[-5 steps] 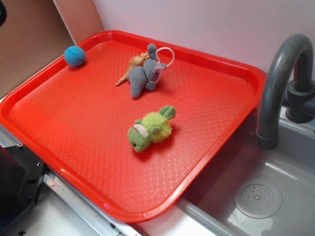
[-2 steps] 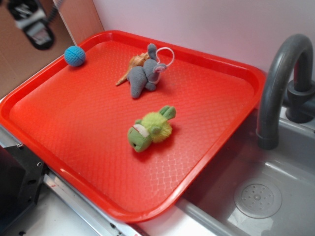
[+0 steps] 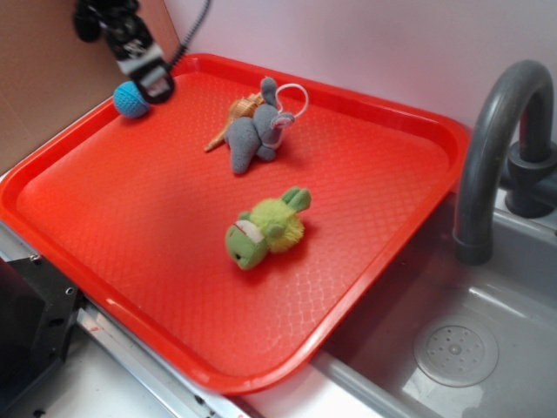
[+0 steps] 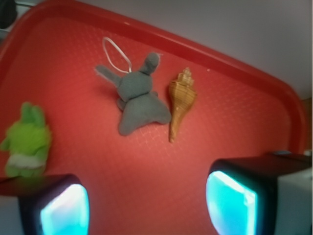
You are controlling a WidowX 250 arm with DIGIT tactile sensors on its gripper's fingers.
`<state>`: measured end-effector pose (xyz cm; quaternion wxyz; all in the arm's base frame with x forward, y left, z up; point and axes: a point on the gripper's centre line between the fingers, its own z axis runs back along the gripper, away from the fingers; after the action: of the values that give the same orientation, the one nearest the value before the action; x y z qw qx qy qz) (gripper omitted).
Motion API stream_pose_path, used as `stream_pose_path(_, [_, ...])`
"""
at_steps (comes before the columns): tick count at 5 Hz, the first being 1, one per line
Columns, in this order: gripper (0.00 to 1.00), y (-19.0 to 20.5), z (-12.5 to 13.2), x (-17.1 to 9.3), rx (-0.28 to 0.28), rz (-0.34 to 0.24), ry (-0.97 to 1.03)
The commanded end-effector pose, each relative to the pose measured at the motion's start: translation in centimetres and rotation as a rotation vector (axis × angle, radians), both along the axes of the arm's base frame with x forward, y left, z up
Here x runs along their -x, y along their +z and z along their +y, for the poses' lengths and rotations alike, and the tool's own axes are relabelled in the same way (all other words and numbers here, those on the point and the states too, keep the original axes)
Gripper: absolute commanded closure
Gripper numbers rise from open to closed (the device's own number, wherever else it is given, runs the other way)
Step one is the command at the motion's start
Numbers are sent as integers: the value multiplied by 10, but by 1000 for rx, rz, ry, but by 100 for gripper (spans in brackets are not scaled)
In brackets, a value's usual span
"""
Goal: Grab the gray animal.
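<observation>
Swung in from the top-left corner since the frame a moment earlier, when only a blurred bit of the gripper [image 3: 146, 70] poked in above the cardboard; hung over the far-left corner of the red tray [image 3: 104, 296] in the exterior view, right beside the blue ball [image 3: 130, 99] and partly covering it. Fingers stood wide apart in the wrist view, one pad [image 4: 63, 211] lower left and the other lower right, with nothing but bare tray between them. Held nothing. Sat well apart from the gray animal [image 3: 257, 132], which lay on its side near the tray's far edge, legs pointing toward the camera in the exterior view, white string loop [image 4: 116, 53] trailing off by its head. Touched, or nearly touched, the tan shell [image 4: 180, 100] lying alongside it; couldn't tell for sure from either view. Spotted the green plush [image 3: 265, 228] lying near the middle of the tray, clearly apart from the gray one, and at the left edge of the wrist view. Also had a gray faucet [image 3: 496, 148] arching over a sink [image 3: 452, 348] off to the right side of the tray, and brown cardboard [image 3: 43, 78] standing behind the tray's left edge.
</observation>
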<state>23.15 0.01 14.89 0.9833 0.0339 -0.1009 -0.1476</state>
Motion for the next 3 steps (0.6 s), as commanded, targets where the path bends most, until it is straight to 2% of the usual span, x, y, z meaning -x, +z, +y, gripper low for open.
stream_pose_path(1, [0, -31, -15, -57, -71, -83, -1])
stream_pose_path(2, [0, -52, -18, -77, -68, -70, -63])
stream_pose_path(3, [0, -68, -16, -85, -93, -49, -64])
